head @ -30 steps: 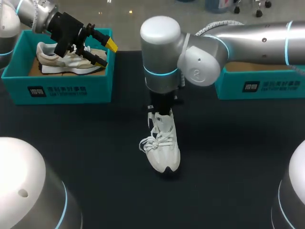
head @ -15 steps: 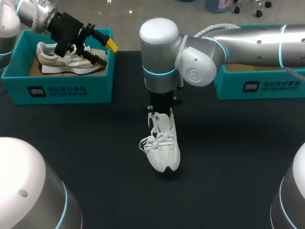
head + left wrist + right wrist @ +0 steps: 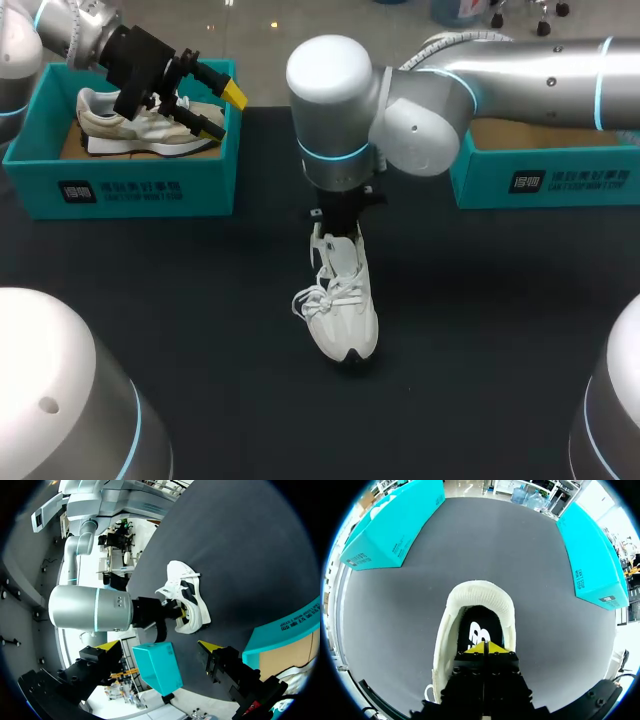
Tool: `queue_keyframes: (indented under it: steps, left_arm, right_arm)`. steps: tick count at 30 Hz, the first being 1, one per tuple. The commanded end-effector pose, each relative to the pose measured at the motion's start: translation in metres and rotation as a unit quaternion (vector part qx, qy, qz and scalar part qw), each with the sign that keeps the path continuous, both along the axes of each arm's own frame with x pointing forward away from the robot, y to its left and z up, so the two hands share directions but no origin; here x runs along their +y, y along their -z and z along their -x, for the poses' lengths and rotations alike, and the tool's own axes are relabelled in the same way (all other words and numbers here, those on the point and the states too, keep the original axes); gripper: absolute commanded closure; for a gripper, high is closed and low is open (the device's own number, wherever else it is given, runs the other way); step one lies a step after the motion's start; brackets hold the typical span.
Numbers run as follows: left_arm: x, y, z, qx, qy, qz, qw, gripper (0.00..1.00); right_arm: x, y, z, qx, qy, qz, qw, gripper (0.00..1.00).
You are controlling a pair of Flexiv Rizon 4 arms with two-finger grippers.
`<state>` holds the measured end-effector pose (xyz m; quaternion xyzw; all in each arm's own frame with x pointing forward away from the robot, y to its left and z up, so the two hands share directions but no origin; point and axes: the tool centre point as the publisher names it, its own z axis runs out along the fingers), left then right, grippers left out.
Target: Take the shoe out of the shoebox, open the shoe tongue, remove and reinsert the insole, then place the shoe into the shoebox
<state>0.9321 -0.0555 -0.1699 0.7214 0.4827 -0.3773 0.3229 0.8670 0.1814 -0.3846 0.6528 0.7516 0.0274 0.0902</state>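
While the left claw [image 3: 222, 110] gapes, the right claw [image 3: 484, 646] pinches closed inside the padded shoe [image 3: 345, 312].

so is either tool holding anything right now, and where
Left tool is open, holding nothing. Right tool is shut inside the white lace-up sneaker's mouth; any pinch there is hidden.

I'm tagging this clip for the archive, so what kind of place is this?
Probably a robotics lab bench set up for shoe handling: a dark table, a teal shoebox holding a beige sneaker, a second shoebox, and a white sneaker with the right gripper at its opening.
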Motion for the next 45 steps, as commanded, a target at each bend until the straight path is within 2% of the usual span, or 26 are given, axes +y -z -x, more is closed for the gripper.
queue_keyframes:
  steps: [1,7,10,17,21,27,31,37,40,45]
  left_arm:
    - [0.001,-0.001,0.0,0.0,0.0,-0.002,1.0,0.0]
    - [0.001,-0.001,0.0,0.0,0.0,-0.002,1.0,0.0]
    - [0.001,-0.001,0.0,0.0,0.0,-0.002,1.0,0.0]
    - [0.001,-0.001,0.0,0.0,0.0,-0.002,1.0,0.0]
    - [0.001,-0.001,0.0,0.0,0.0,-0.002,1.0,0.0]
    - [0.001,-0.001,0.0,0.0,0.0,-0.002,1.0,0.0]
    - [0.001,-0.001,0.0,0.0,0.0,-0.002,1.0,0.0]
    - [0.001,-0.001,0.0,0.0,0.0,-0.002,1.0,0.0]
    - [0.001,-0.001,0.0,0.0,0.0,-0.002,1.0,0.0]
    - [0.001,-0.001,0.0,0.0,0.0,-0.002,1.0,0.0]
  right_arm:
    - [0.005,0.018,-0.008,0.007,-0.003,-0.003,1.0,1.0]
    - [0.01,0.032,-0.006,0.019,-0.004,-0.017,1.0,1.0]
    - [0.01,0.032,-0.004,0.022,-0.005,-0.017,1.0,1.0]
    - [0.004,0.004,-0.001,-0.005,-0.001,-0.007,1.0,1.0]
    - [0.003,-0.002,-0.007,-0.007,-0.006,-0.01,1.0,1.0]
    - [0.009,0.003,-0.021,0.0,-0.018,-0.012,1.0,1.0]
    - [0.015,0.015,-0.026,0.002,-0.019,-0.015,1.0,1.0]
    - [0.015,0.027,-0.021,0.016,-0.011,-0.018,1.0,1.0]
    - [0.014,0.022,-0.017,0.019,-0.01,-0.018,1.0,1.0]
    - [0.009,0.0,-0.008,0.037,0.001,-0.017,0.999,1.0]
